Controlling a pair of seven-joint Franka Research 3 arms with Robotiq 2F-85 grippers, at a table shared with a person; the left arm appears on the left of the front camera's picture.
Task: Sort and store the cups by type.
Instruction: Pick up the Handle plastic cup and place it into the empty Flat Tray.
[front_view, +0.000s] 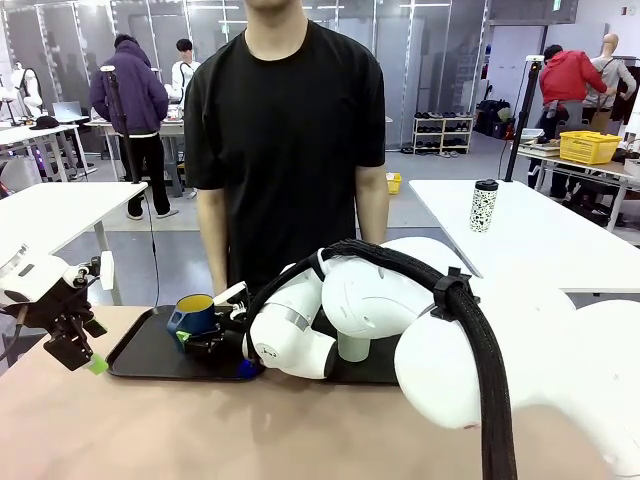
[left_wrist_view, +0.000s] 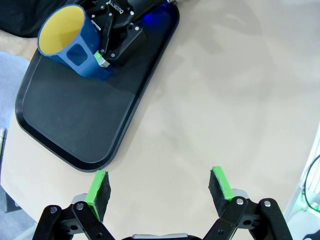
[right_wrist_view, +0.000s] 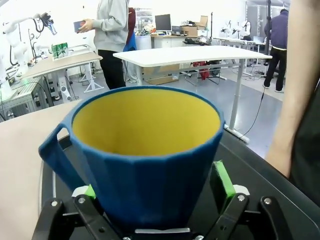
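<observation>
Blue mug (left_wrist_view: 67, 42) set on tray (left_wrist_view: 75, 120) between right gripper's (right_wrist_view: 155, 192) spread, released jaws; left gripper (left_wrist_view: 160, 192) open, empty; 1 mint tumbler (front_view: 352, 345) also on tray.

Blue, yellow-lined mug (front_view: 194, 313) upright on black tray (front_view: 150, 355)

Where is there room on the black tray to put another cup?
The tray is bare on the stretch between the blue mug and its rounded corner near the left end effector. Around the mug it is crowded: the right end effector sits there, open.
</observation>
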